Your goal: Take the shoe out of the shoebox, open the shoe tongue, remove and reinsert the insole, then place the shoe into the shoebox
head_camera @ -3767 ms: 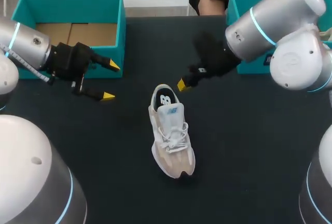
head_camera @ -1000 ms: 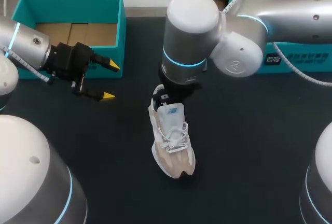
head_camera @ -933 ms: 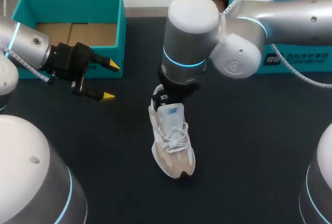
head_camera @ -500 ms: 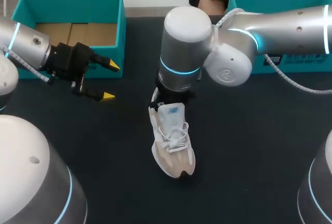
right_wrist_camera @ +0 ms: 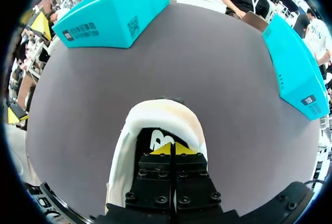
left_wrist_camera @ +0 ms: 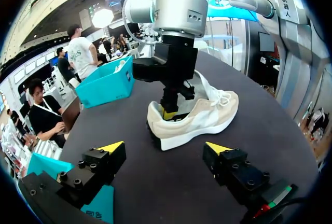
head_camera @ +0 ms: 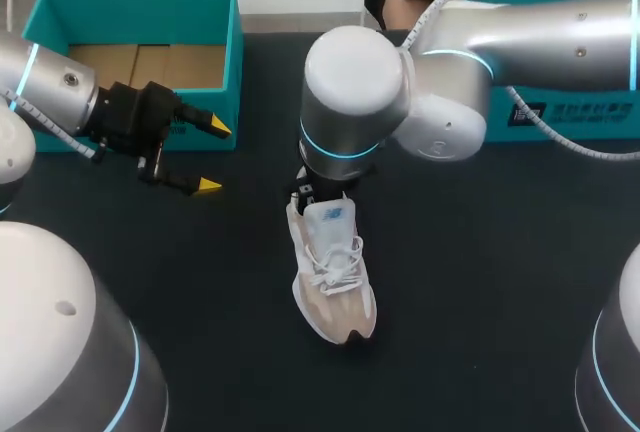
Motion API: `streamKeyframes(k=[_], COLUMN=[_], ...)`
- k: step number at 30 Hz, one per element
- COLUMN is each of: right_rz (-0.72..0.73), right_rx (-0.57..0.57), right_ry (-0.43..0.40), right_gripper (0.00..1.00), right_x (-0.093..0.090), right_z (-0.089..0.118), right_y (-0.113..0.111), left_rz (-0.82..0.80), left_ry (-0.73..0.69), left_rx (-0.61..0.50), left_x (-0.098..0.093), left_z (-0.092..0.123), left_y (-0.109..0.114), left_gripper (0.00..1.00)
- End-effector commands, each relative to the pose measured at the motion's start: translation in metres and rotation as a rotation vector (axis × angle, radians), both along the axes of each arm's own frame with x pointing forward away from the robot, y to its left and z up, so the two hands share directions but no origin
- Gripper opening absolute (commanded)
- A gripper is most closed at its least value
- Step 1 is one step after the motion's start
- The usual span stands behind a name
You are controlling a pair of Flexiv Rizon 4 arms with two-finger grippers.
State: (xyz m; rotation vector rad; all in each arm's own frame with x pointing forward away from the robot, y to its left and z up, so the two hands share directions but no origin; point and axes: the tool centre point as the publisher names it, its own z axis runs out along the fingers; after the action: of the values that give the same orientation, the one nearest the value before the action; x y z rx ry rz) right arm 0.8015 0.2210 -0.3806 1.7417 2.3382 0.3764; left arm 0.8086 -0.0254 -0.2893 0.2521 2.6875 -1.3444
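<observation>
Right wrist view shows closed right tool inside shoe

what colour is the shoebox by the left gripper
Shoebox: teal, brown inside; head view shows it best.

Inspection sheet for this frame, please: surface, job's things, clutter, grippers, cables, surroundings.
Surface: dark table, bare around the shoe.
Job's things: shoe stands on its sole mid-table, outside the boxes. The open teal shoebox is at the far left, with nothing seen inside it. The dark insole shows in the shoe's opening.
Clutter: second teal box at the far right; nothing else seen.
Grippers: left gripper is open and holds nothing, beside the shoebox. The right gripper has its tips together, down in the shoe's heel opening.
Cables: a grey cable hangs from the right arm, in front of the second teal box.
Surroundings: nothing seen reaching over the table.
</observation>
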Motion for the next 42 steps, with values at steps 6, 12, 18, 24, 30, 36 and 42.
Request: streamKeyframes(k=[6,12,18,24,30,36,42], right_rz=[-0.011,-0.036,-0.033,-0.045,-0.039,-0.054,-0.046], right_rx=[0.007,-0.007,-0.025,0.006,0.025,0.027,0.028], right_ry=[-0.029,-0.044,-0.078,-0.089,-0.049,-0.062,-0.030], right_gripper=[0.00,0.00,0.00,0.00,0.00,0.00,0.00], right_x=[0.006,0.001,0.009,0.019,0.014,0.005,-0.007], right_z=[-0.037,-0.024,-0.009,-0.028,-0.039,-0.024,-0.001], right_y=[0.015,0.011,0.011,0.016,0.021,0.013,0.011], left_rz=[-0.001,-0.001,-0.001,-0.001,-0.001,-0.001,-0.001], left_ry=[0.000,0.000,0.000,0.000,0.000,0.000,0.000], left_rx=[0.002,0.002,0.002,0.002,0.002,0.002,0.002], left_x=[0.000,0.000,0.000,0.000,0.000,0.000,0.000], left_z=[0.000,0.000,0.000,0.000,0.000,0.000,0.000], left_y=[0.000,0.000,0.000,0.000,0.000,0.000,0.000], left_gripper=[1.00,1.00,1.00,1.00,1.00,1.00,1.00])
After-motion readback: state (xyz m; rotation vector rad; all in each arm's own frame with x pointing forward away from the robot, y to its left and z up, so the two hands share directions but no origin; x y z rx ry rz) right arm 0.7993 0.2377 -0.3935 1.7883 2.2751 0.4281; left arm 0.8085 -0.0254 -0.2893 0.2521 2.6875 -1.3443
